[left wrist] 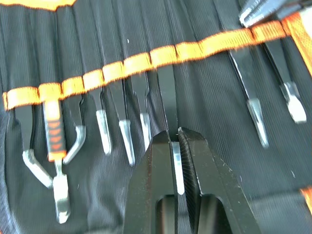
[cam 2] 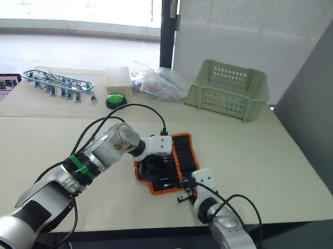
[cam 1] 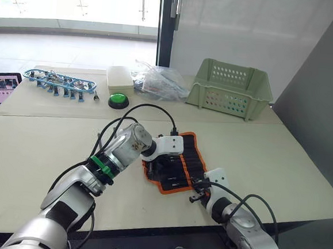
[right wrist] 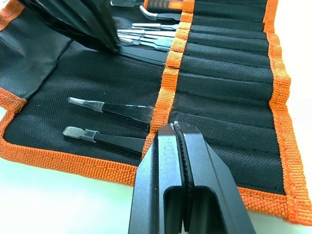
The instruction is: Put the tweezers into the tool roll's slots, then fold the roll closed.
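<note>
Bright windows stand behind our bench [cam 1: 32, 148], where the tool roll [cam 1: 194, 155] lies unrolled near the front edge. Our left gripper [left wrist: 176, 146] is clamped on one of the tweezers [left wrist: 168, 97], seating it under the orange stripe; our right gripper [right wrist: 178, 131] rests shut on the stripe. Next, we judge, comes pushing it home, then folding.
</note>
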{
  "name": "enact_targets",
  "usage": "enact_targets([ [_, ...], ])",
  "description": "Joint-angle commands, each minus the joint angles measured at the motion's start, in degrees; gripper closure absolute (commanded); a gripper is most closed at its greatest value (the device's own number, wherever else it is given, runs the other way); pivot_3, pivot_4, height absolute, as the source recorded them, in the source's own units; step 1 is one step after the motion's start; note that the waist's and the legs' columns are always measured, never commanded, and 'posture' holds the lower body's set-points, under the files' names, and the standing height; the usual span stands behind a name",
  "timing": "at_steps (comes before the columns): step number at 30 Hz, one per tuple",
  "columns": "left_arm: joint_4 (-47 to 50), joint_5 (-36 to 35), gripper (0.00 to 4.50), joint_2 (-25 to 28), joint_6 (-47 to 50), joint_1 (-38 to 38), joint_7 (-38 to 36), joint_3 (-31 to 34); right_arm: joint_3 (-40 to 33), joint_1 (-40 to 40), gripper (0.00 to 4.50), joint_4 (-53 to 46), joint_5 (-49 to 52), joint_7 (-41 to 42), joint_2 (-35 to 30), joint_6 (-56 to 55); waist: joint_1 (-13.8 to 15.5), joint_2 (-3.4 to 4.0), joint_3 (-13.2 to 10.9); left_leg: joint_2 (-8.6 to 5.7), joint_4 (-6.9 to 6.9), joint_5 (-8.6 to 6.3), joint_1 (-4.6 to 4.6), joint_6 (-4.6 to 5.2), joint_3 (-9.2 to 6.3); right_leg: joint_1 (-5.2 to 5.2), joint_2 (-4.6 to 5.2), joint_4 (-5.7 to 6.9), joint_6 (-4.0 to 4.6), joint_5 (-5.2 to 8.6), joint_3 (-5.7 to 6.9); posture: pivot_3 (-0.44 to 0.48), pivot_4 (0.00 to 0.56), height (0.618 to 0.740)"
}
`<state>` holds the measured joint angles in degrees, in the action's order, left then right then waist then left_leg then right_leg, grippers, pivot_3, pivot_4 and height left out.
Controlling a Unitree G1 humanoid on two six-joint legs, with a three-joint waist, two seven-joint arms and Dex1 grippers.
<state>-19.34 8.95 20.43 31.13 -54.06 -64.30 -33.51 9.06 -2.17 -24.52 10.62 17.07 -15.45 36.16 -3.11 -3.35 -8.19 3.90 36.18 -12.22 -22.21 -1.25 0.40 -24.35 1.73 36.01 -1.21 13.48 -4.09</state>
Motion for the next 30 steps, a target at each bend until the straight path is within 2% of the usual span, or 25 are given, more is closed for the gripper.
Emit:
enact_targets([
  [1,-0.59,-0.55,4.46,-3.14,-2.46,-0.48,2.31,1.64,4.17,-1.46,4.5,3.72,-1.31,0.58,-0.47,3.93,0.12,0.0,0.0,0.0,0.03,0.0,-0.01,0.0,-0.02,0.0,-0.01,0.0,0.0,0.0,0.0,0.0,0.15,0.724],
  [8,-4.46,-0.11,4.46,-4.71,-5.91,0.1,5.39,3.06,4.75,-1.18,4.5,3.11,-1.67,0.65,-0.51,5.14,0.46,0.05,0.02,0.0,0.12,0.0,0.0,0.0,-0.09,0.05,-0.06,0.04,0.04,0.03,-0.01,0.0,0.15,0.724],
  [13,-2.38,-0.62,4.46,-3.1,-5.84,0.87,6.01,5.14,4.76,-1.53,4.5,3.06,-1.76,0.73,-0.41,5.11,0.47,0.06,0.02,0.0,0.15,0.0,0.0,0.0,-0.1,0.07,-0.06,0.05,0.06,0.04,-0.02,0.0,0.15,0.724],
  [14,-0.91,-0.95,3.72,-2.12,-5.37,1.1,5.8,6.02,4.76,-1.49,4.5,3.14,-1.78,0.74,-0.35,5.08,0.44,0.06,0.02,0.0,0.14,0.0,0.0,0.0,-0.1,0.07,-0.07,0.06,0.06,0.03,-0.02,0.0,0.15,0.724],
  [19,11.0,-4.56,2.06,3.65,1.49,4.81,3.69,11.73,4.67,-1.09,4.5,3.83,-2.04,0.97,-0.25,4.59,-0.19,0.12,0.01,0.09,0.09,0.0,0.02,0.0,-0.14,0.04,-0.19,0.14,-0.01,-0.01,-0.04,0.0,0.15,0.724],
  [20,14.56,-5.87,1.88,5.74,3.86,6.7,3.29,13.77,4.62,-0.83,4.5,4.12,-2.09,1.08,-0.29,4.48,-0.29,0.15,0.02,0.1,0.06,-0.01,0.05,0.0,-0.15,0.03,-0.2,0.17,0.01,0.0,-0.04,0.0,0.15,0.724],
  [21,18.04,-7.15,1.4,7.65,6.5,8.66,3.2,15.87,4.53,-0.63,4.5,4.32,-2.11,1.24,-0.41,4.38,-0.63,0.19,0.03,0.1,0.02,0.0,0.09,0.0,-0.16,0.05,-0.2,0.17,0.02,0.01,-0.03,0.0,0.15,0.724],
  [25,29.07,-11.82,0.04,12.58,15.46,16.06,5.44,23.92,4.16,-0.14,4.5,4.8,-2.18,2.07,-0.9,4.2,-0.84,0.28,0.01,0.11,-0.16,0.0,0.2,0.01,-0.22,0.07,-0.23,0.22,0.09,0.05,-0.01,0.0,0.15,0.724],
  [28,35.98,-14.43,0.01,14.11,18.21,25.4,10.16,33.52,3.97,0.3,4.5,5.25,-2.23,2.92,-1.49,4.1,-0.87,0.27,0.02,0.12,-0.12,0.0,0.23,0.0,-0.24,0.1,-0.23,0.2,0.1,0.05,-0.01,0.0,0.15,0.724],
  [30,40.51,-15.24,0.01,13.0,16.15,33.48,14.57,40.73,3.55,0.58,4.5,5.44,-2.08,3.5,-2.02,4.14,-0.97,0.28,0.02,0.12,-0.11,0.0,0.26,0.0,-0.24,0.12,-0.22,0.2,0.1,0.06,0.0,0.0,0.15,0.724],
])
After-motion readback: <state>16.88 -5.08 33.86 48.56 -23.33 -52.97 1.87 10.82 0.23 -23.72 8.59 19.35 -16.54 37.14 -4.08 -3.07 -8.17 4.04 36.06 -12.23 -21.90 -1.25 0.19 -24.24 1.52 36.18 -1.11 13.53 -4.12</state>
